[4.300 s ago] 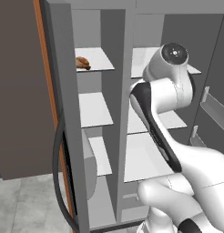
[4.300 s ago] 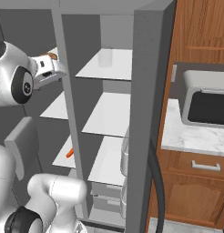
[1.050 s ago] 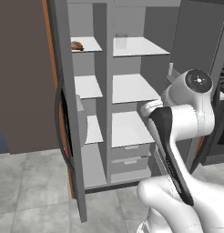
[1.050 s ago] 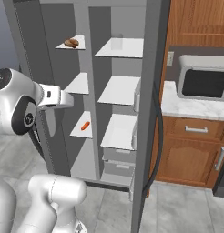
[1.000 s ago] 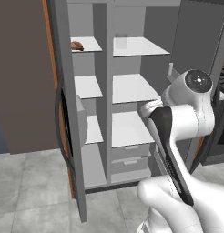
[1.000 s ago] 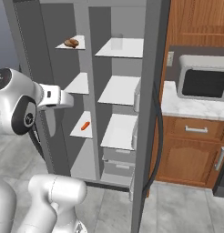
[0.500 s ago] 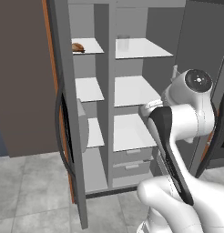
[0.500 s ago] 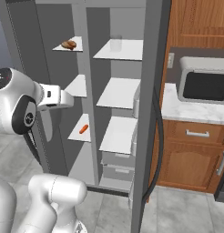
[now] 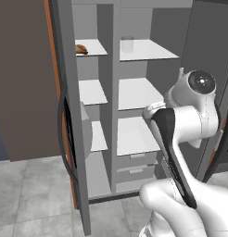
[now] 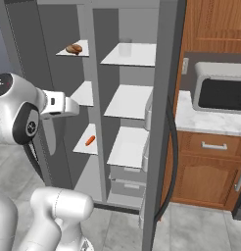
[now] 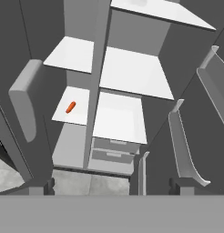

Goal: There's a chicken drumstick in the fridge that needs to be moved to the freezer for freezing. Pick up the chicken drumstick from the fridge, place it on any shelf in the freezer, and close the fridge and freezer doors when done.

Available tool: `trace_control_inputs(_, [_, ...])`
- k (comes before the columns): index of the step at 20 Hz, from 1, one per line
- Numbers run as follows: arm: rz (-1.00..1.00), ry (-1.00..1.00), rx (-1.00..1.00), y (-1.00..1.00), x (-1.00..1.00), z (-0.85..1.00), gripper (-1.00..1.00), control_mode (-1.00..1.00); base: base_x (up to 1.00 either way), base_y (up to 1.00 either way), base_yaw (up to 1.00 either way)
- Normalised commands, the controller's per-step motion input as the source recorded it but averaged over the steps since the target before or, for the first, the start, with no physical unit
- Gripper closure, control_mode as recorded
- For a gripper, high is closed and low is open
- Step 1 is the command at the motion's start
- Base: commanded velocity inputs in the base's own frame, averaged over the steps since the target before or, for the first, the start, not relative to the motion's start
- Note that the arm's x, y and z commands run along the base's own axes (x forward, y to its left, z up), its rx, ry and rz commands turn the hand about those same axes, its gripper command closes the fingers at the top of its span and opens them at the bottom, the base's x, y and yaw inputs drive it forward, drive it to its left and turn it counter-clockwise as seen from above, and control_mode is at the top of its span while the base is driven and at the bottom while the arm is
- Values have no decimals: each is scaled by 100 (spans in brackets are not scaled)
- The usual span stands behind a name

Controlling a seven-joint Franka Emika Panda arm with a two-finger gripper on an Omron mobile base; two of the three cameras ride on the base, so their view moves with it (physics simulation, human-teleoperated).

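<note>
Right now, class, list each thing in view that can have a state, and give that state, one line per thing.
chicken drumstick: lying on the top freezer shelf
fridge door: open
freezer door: open
end effector: open, holding nothing
fridge drawers: shut
jar: upright on the top fridge shelf

Drumstick [image 9: 81,48] on top freezer shelf [image 9: 91,48]

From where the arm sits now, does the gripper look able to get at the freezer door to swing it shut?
Probably yes. The freezer door stands wide open beside the arm, the gripper is open and holds nothing, and nothing lies between them. The chicken drumstick already rests on the top freezer shelf.
</note>
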Motion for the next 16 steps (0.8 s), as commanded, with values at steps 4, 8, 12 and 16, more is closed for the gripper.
trace_control_inputs(4, [0,0,0,0,0,-1,-100,-100,0,0,0])
trace_control_inputs(8, [0,-2,3,0,-36,0,-100,-100,0,0,0])
trace_control_inputs(12, [-4,-12,2,-54,-55,0,-100,-100,0,0,0])
trace_control_inputs(16, [-16,-31,2,-40,-95,0,-100,-100,0,0,0])
